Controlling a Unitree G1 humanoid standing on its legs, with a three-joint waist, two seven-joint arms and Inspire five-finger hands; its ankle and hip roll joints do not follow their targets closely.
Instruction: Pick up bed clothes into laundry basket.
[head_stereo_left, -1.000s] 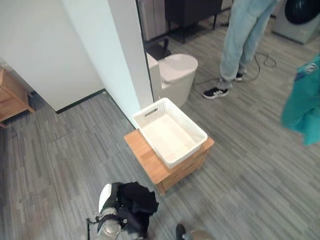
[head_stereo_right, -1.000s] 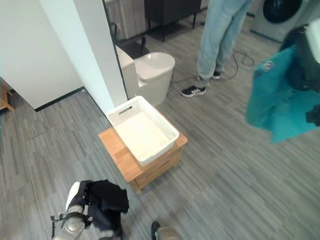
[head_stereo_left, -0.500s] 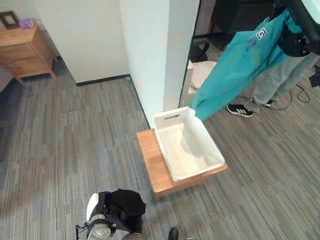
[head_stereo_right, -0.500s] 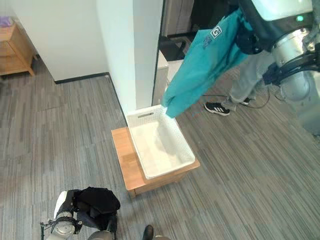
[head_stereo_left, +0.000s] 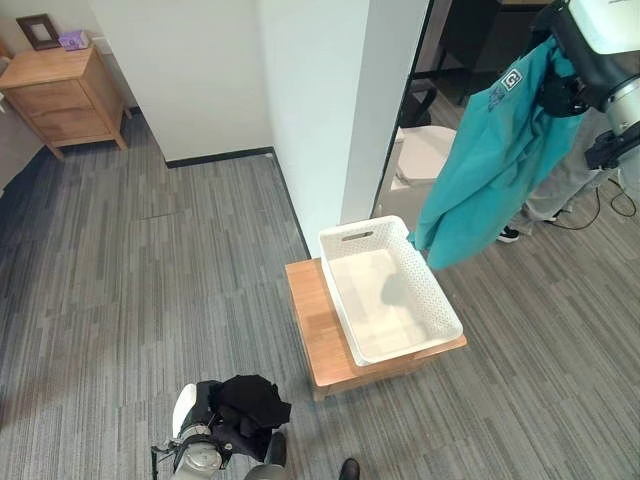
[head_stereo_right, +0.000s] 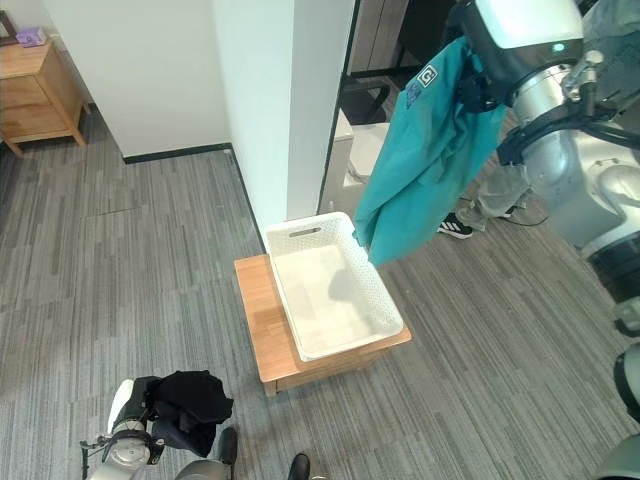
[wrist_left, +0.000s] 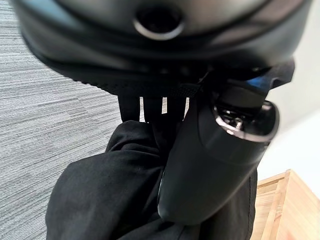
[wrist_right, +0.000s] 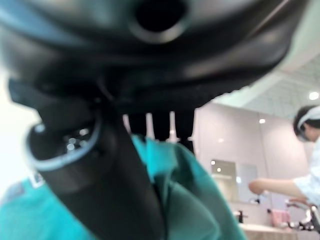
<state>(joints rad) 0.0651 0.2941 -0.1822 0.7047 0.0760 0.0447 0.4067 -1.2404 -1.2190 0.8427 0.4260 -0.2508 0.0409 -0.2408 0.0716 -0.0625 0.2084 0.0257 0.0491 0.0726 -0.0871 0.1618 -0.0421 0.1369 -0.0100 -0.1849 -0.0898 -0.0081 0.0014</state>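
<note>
One teal garment (head_stereo_right: 425, 165) overhangs basket (head_stereo_right: 385, 305) rim

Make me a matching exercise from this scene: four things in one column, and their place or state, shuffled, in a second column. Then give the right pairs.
Things:
1. teal garment
2. black garment
3. white laundry basket
4. wooden nightstand

Place or state:
A. stands on the low wooden table, nothing inside
B. gripped by the left robot hand, low near the floor
C. against the far wall, small items on top
D. hangs from the raised right robot hand, its lower end by the basket's rim

Pairs: 1-D, 2-B, 3-A, 4-C
</note>
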